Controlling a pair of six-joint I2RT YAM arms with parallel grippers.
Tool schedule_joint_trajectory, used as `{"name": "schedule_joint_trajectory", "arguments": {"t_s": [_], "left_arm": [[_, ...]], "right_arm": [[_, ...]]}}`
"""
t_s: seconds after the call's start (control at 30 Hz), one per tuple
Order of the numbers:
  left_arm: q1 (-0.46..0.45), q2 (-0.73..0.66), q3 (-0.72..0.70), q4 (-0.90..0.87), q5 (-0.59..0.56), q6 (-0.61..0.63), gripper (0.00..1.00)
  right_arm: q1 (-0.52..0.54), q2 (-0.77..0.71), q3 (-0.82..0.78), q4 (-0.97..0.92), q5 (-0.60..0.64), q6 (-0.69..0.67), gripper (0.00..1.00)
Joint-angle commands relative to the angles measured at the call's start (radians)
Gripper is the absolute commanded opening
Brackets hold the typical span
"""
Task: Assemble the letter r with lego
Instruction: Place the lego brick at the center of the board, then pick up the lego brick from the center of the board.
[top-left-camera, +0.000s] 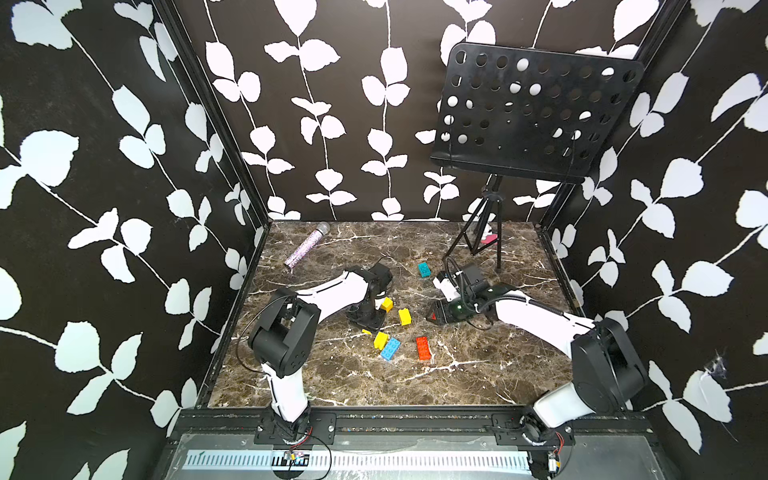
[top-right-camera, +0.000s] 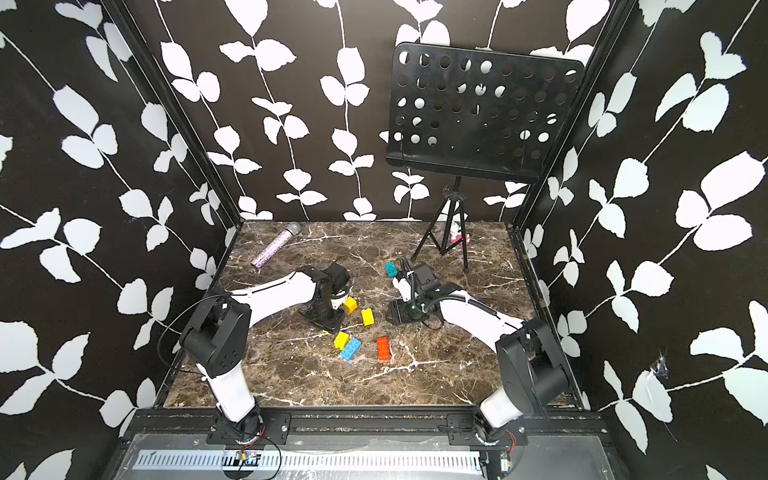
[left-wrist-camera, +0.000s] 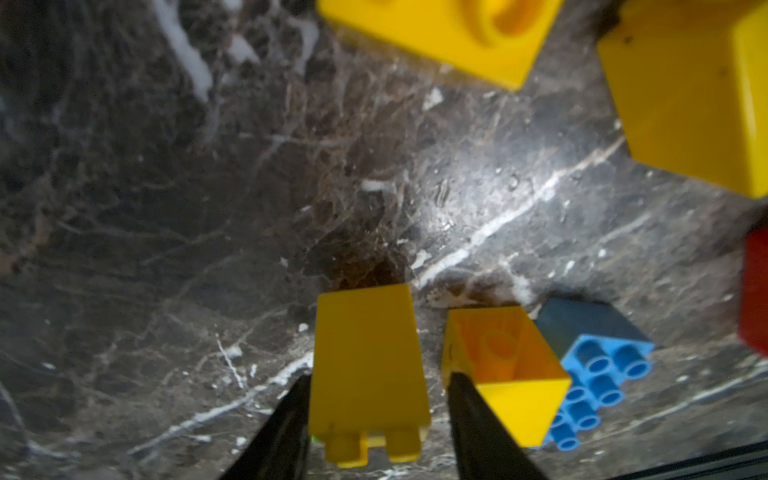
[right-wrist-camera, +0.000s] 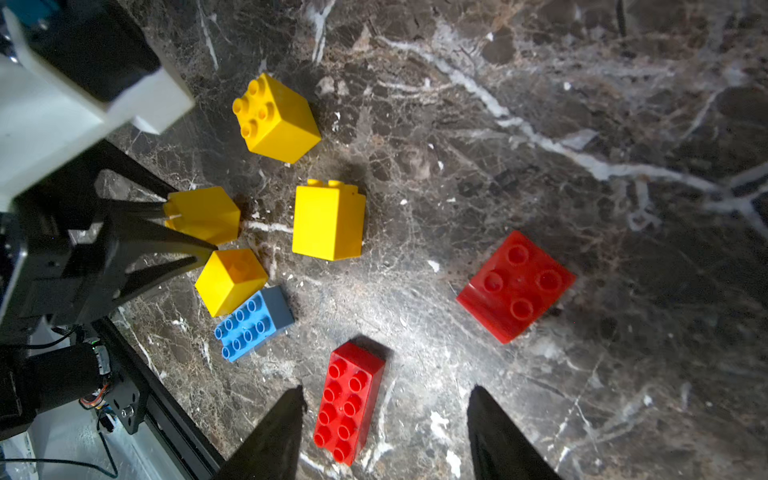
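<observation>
Both top views: glossy brown marble-look bench (top-left-camera: 478, 374) with white veins. Smooth studded plastic lego is scattered mid-bench: a teal brick (top-left-camera: 424, 269) toward the back, apart from the rest, a cluster of yellow bricks (top-left-camera: 404, 317), a blue brick (top-left-camera: 390, 348), and a long red brick (top-left-camera: 423, 348) just beside the blue one. A glittery purple microphone (top-left-camera: 305, 249) lies back-left, and a perforated black metal music stand (top-left-camera: 536, 112) on a tripod stands back-right. Left wrist: left gripper (left-wrist-camera: 379, 376), black tapered jaws released, straddling a tall yellow brick (left-wrist-camera: 368, 365) that lies on its side on the bench, studs toward the gripper, with a gap on one side. An upturned yellow brick (left-wrist-camera: 507, 365), hollow underside showing, touches the blue brick. Right wrist: right gripper (right-wrist-camera: 386, 388), jaws released and wide apart, grasping nothing, above the long red brick with its eight round studs up. A square red brick (right-wrist-camera: 515, 286) with four studs, apparently tilted, lies apart from it.
</observation>
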Motion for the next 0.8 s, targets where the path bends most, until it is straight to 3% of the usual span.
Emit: {"name": "schedule_joint_trajectory", "arguments": {"t_s": [0.0,0.03,0.07,0.27,0.37,0.53,0.77], "left_arm": [[0.008,-0.008,0.029,0.022,0.026,0.019,0.76],[0.008,-0.012,0.032,0.027,0.026,0.020,0.96],[0.008,-0.019,0.033,0.032,0.022,0.019,0.99],[0.013,-0.226,-0.056,0.171,-0.066,-0.024,0.99],[0.013,-0.413,-0.148,0.293,-0.116,-0.029,0.99],[0.014,-0.754,-0.358,0.590,-0.104,-0.021,0.99],[0.014,-1.084,-0.584,0.831,-0.217,-0.127,0.99]], "right_arm": [[0.020,0.027,0.048,0.011,0.014,-0.024,0.62],[0.025,0.038,0.057,0.009,0.013,-0.027,0.62],[0.029,0.040,0.064,0.010,0.012,-0.031,0.62],[0.060,0.112,0.108,0.008,0.049,-0.062,0.61],[0.072,0.149,0.134,0.008,0.065,-0.078,0.61],[0.110,0.220,0.195,-0.007,0.079,-0.112,0.60],[0.160,0.291,0.255,-0.029,0.148,-0.127,0.60]]}}
